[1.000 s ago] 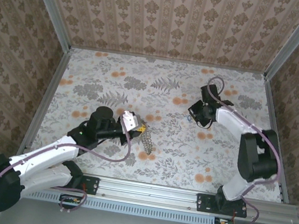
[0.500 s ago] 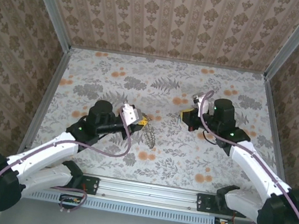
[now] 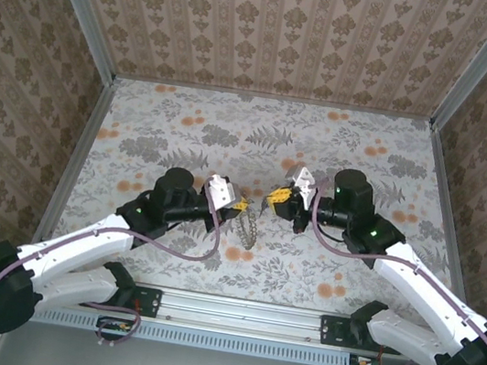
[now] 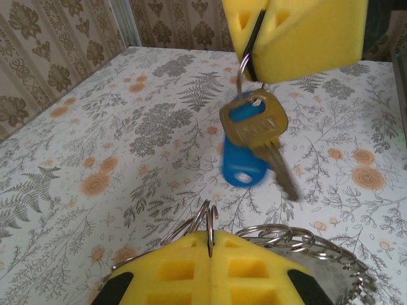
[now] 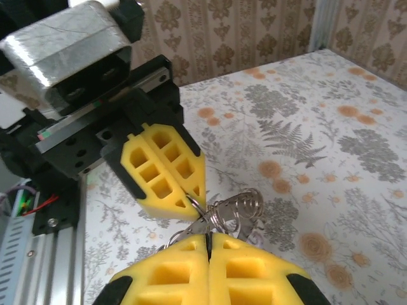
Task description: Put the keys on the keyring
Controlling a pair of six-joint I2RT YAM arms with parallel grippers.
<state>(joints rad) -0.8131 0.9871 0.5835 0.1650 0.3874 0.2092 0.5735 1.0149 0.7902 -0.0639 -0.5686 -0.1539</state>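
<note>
Two clenched pincers: left pincer [image 3: 238,205] gripping keyring chain [image 3: 248,230]; right pincer [image 3: 274,197] gripping blue-tagged key [image 4: 254,127]. Risk: rings misalign, key slips.

This is a robotics test cell in a lab, dressed to look homely. A floral-print tabletop [image 3: 187,127] is boxed in by wallpapered panels [image 3: 277,30] beyond and to either side of the left claw [image 3: 239,206] and right claw [image 3: 271,196]. Bare aluminium posts [image 3: 78,8] stand at the corners. An aluminium rail [image 3: 241,312] behind the claws carries the left arm [image 3: 75,249] and right arm [image 3: 422,285].
</note>
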